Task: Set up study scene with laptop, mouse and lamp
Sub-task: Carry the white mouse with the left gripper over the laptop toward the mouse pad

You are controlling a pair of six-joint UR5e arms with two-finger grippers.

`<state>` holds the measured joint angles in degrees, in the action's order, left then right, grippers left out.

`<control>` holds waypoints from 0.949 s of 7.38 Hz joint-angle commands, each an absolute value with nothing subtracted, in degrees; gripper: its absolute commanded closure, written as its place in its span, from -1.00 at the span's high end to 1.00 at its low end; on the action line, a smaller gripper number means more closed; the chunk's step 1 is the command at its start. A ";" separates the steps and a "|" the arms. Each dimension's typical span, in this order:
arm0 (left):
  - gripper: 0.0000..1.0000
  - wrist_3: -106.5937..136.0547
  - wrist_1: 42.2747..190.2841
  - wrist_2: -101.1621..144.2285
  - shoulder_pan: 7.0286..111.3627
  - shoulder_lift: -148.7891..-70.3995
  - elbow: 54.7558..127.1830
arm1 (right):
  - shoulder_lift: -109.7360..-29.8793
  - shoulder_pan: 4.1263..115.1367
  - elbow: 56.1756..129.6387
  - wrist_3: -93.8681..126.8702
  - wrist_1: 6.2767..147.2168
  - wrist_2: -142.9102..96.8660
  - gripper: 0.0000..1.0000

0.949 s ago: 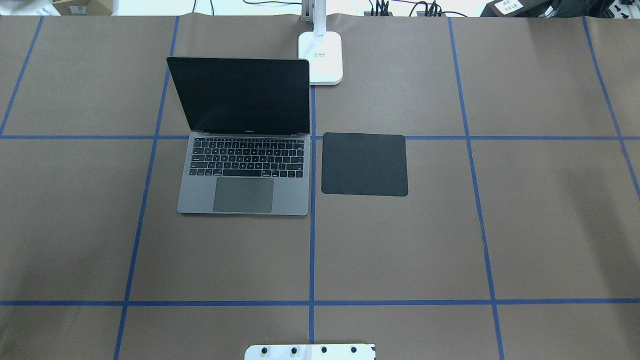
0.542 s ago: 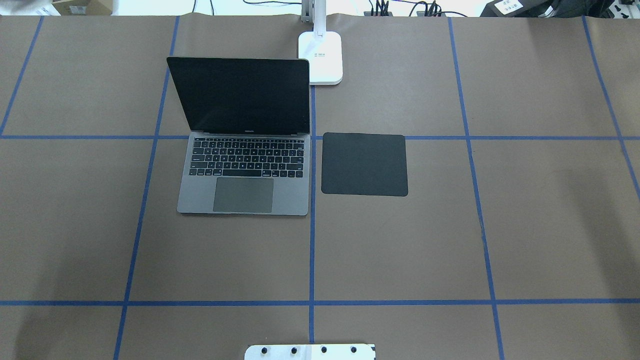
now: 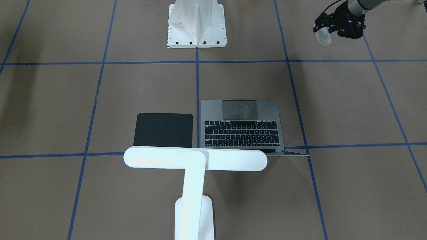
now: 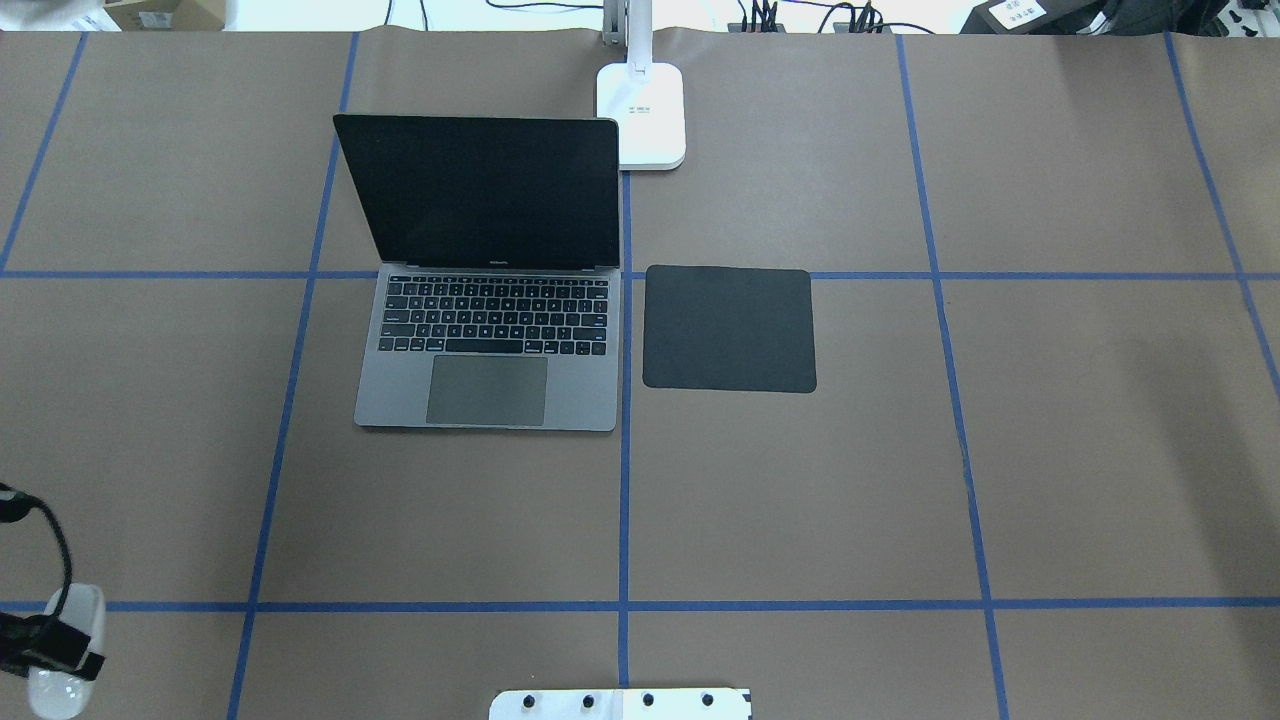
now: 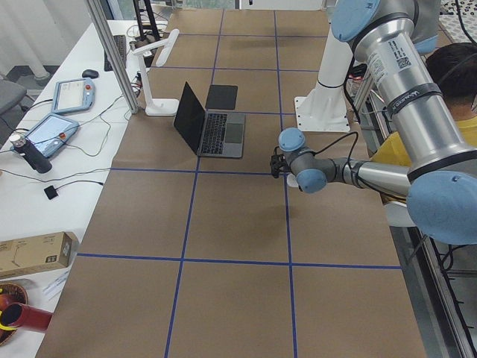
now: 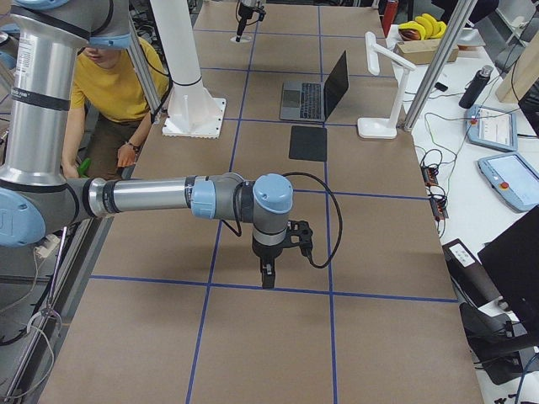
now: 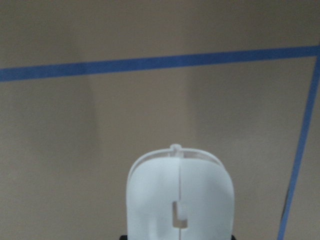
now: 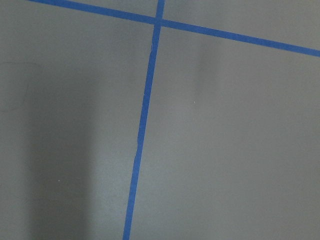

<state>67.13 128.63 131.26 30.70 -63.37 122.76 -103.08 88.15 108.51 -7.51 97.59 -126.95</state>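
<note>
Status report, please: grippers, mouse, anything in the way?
Left gripper shut on the mouse, off to the robot's left. Right gripper: open. The laptop's near corner lies between mouse and black pad beside the laptop.

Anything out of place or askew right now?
Nothing stands out. The laptop sits open and straight, the black pad lies flat beside it, the lamp stands upright. The mouse is held in the left gripper, off the pad.
</note>
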 commanded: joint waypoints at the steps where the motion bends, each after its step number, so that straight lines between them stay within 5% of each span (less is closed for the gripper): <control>1: -0.74 66.97 108.99 131.22 32.51 -80.59 124.37 | -103.01 88.15 108.02 -7.47 97.56 -127.00 1.00; 4: -0.74 66.53 78.64 130.61 33.66 -115.82 116.68 | -102.92 88.15 107.58 -7.38 97.56 -127.00 1.00; 7: -0.73 66.18 78.83 128.95 34.28 -134.94 97.54 | -102.66 88.15 106.88 -7.38 97.56 -127.00 1.00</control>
